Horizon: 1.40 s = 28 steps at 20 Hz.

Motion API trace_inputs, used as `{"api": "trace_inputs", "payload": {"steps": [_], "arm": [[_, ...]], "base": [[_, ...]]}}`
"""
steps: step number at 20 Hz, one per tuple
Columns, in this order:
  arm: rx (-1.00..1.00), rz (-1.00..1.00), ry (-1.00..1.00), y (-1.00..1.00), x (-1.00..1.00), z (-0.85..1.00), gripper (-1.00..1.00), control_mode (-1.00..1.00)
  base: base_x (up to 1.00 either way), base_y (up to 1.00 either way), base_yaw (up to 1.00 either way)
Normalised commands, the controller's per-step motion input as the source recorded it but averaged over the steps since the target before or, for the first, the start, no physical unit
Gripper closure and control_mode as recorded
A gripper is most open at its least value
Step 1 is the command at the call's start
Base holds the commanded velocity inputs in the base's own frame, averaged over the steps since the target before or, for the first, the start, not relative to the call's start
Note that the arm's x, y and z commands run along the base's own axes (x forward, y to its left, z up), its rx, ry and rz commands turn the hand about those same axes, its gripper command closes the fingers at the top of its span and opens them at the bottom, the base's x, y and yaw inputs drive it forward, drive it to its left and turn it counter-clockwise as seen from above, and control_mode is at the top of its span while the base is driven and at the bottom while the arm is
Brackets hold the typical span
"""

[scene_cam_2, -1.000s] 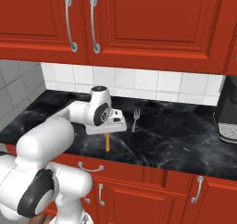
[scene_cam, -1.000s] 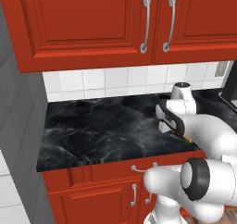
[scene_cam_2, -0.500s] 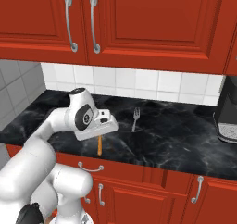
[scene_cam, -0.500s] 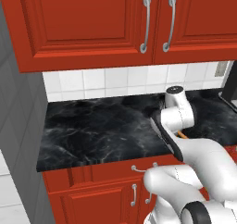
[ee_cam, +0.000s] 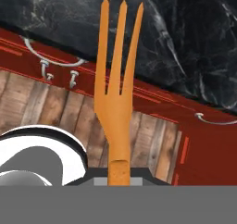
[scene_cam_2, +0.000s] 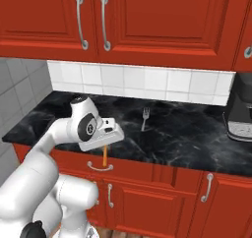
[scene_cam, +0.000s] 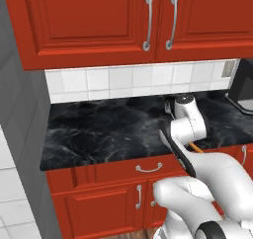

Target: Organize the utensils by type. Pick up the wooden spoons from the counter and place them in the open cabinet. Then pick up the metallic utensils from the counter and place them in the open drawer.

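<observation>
The white two-finger gripper sits left of centre in the right base view, just above the front edge of the black marble-patterned counter, and it is clamped on an orange wooden fork with three long tines. In the hand view the fork runs straight up the middle of the frame — handle at the bottom between the fingers, tines reaching to the upper part, where they overlap the dark counter. Behind its handle lie red lower cabinet fronts with curved metal handles and a patch of wooden plank floor.

In the right base view a short orange length of the fork hangs below the gripper, over the red drawer front. In the left base view the gripper is at centre right, with a sliver of the fork showing beside it; the fingers themselves are hard to make out there.

A thin grey metal fork lies on the counter near the middle of the right base view, well apart from the gripper, its tines toward the white tiled backsplash. Closed red upper cabinets with long silver handles fill the top of both base views — a dark appliance stands at the right edge.
</observation>
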Motion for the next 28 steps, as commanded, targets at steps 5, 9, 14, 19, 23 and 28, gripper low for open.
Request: {"api": "trace_inputs", "payload": {"steps": [5,9,14,19,23,28], "arm": [[0.00,0.00,0.00,0.00,0.00,0.00,1.00,1.00],[0.00,0.00,0.00,0.00,0.00,0.00,1.00,1.00],[0.00,0.00,0.00,0.00,0.00,0.00,1.00,1.00],[0.00,0.00,0.00,0.00,0.00,0.00,1.00,1.00],[0.00,0.00,0.00,0.00,0.00,0.00,1.00,1.00],[0.00,0.00,0.00,0.00,0.00,0.00,1.00,1.00]], "base": [[-0.84,-0.24,-0.23],[-0.83,-0.26,-0.23],[-0.93,-0.31,-0.11],[-0.96,-0.33,-0.07],[-0.61,-0.61,-0.11],[-0.42,-0.67,-0.13]]}}
